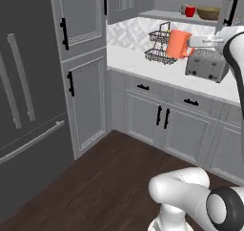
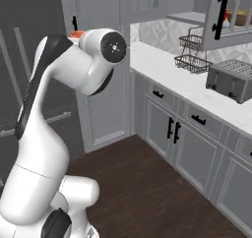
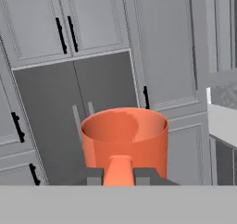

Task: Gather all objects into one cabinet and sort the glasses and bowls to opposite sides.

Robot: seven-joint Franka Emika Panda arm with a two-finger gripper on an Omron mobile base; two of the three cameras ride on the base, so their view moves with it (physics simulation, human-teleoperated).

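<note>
Carrying the orange mug point(image 1: 178, 44) is the step in hand: the gripper point(image 3: 119, 174) pinches its handle, holding it above the floor, short of the open cabinet point(image 1: 177, 16). Next, in my judgement: set it by the red cup point(image 1: 190, 11), away from the bowl point(image 1: 208, 13).

No writing, label, brand, number or sign can be read anywhere here. The orange mug point(image 1: 178, 44) is plain on every side that shows, and its wall in the hand view carries no print. The toaster point(image 1: 207, 65) shows bare metal with no legible badge. The cabinet doors, the drawer fronts and the dark fridge point(image 1: 24, 96) are unmarked. The red cup point(image 1: 190, 11) and the wooden bowl point(image 1: 208, 13) on the shelf are too small to show any lettering.
</note>
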